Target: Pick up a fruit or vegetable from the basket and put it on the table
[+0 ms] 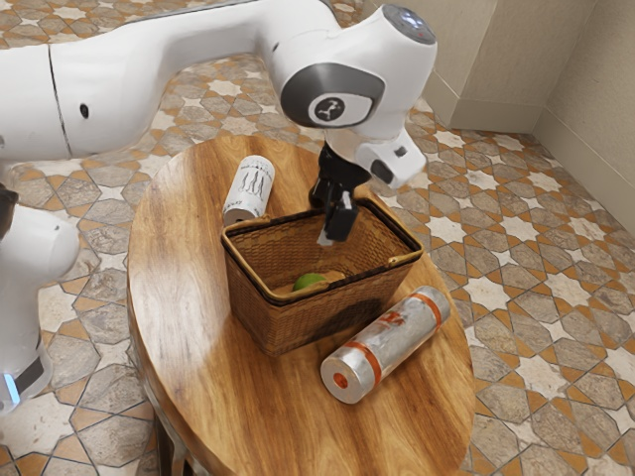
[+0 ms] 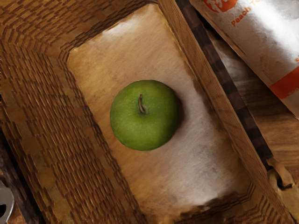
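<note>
My gripper (image 1: 330, 220) is over the basket's opening in the exterior view, pointing down, its two black fingers apart with nothing held between them. The brown wicker basket (image 1: 283, 325) stands upright on the round wooden table (image 1: 184, 297). Inside it, a green apple (image 1: 309, 282) rests on the bottom, lower than the gripper and partly hidden by the basket's near rim. From above, the wrist view has the whole apple (image 2: 145, 123) with its short brown stem, apart from the woven walls of the basket (image 2: 56, 135).
Along the basket's near side lies a silver cylinder with orange bands (image 1: 389, 342); the same cylinder (image 2: 266, 35) borders the basket in the wrist view. A white printed can (image 1: 250, 186) is beside the basket's far-left corner in the exterior view. The basket's raised rim surrounds the apple.
</note>
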{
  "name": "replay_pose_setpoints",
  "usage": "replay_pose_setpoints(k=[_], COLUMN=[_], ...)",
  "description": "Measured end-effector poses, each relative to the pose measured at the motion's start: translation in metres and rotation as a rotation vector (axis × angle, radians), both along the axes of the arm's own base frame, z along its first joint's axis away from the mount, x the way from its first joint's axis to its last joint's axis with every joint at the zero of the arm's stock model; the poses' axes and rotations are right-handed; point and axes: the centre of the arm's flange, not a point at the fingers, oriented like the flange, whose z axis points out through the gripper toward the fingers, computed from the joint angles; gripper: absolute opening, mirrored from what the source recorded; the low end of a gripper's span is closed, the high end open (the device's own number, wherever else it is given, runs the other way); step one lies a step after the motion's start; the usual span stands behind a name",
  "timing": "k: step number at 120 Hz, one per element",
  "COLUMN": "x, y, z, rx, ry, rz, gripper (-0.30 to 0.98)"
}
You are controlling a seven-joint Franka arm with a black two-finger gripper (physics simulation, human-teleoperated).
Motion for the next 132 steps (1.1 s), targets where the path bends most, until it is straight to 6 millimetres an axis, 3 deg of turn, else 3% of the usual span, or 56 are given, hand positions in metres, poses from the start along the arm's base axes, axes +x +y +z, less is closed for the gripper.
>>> replay_pose_setpoints(k=[15, 29, 48, 68, 79, 84, 105, 132], x=[-0.014, -0.022, -0.013, -0.014, -0.018, -0.013, 0.011, 0.046], y=[-0.010, -0.037, -0.038, -0.027, 0.014, 0.024, 0.007, 0.042], z=[0.023, 0.025, 0.023, 0.029, 0.014, 0.006, -0.030, -0.067], rx=[0.032, 0.113, 0.012, 0.020, -0.045, -0.067, -0.077, -0.094], ry=[0.082, 0.155, 0.229, 0.230, 0.192, 0.173, 0.158, 0.163], rz=[-0.158, -0.373, -0.758, -0.983, -1.059, -1.094, -1.239, -1.251], gripper=[0.67, 0.67, 0.67, 0.67, 0.67, 0.67, 0.67, 0.67])
